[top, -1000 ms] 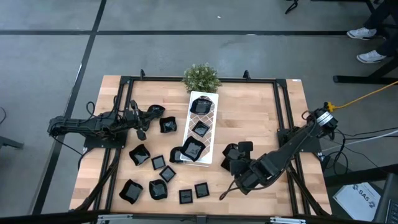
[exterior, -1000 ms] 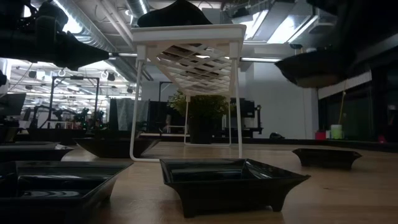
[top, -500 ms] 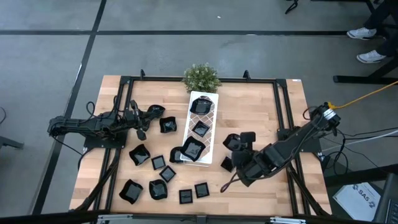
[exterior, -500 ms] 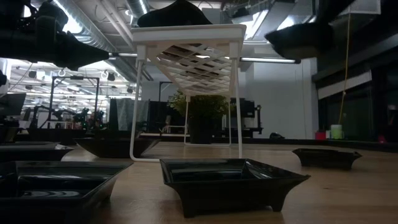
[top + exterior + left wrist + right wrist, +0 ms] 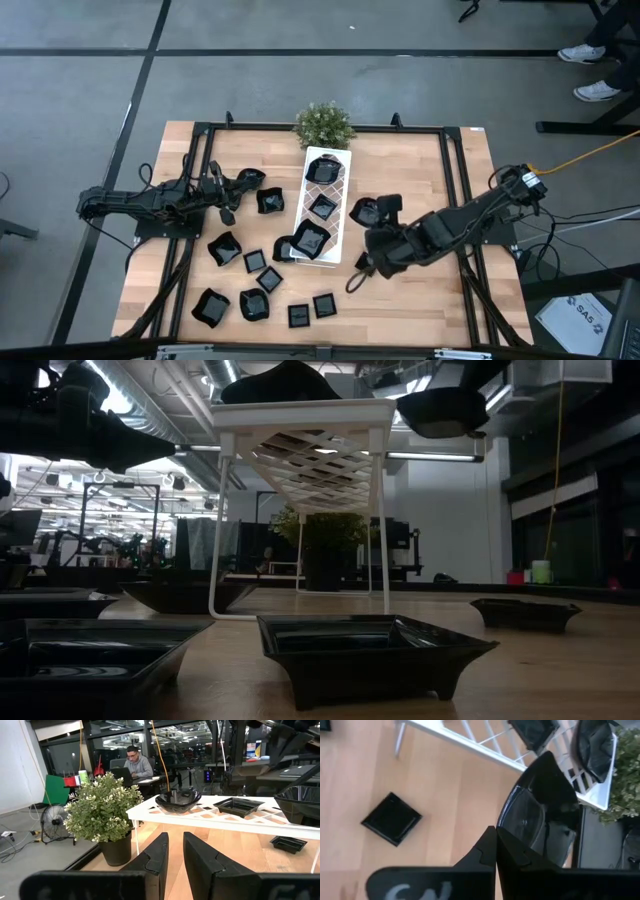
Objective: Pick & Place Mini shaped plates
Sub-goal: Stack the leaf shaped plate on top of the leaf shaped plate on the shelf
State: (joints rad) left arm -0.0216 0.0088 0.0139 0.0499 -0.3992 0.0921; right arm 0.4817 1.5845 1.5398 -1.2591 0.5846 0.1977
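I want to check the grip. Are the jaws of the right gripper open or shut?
Shut. In the right wrist view the right gripper has its jaws pressed together on the rim of a black plate, carried above the table.

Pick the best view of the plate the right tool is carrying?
Right wrist view: the carried plate shows up close, pinched by the right tool. High view shows it small beside the white tray; low view only its underside.
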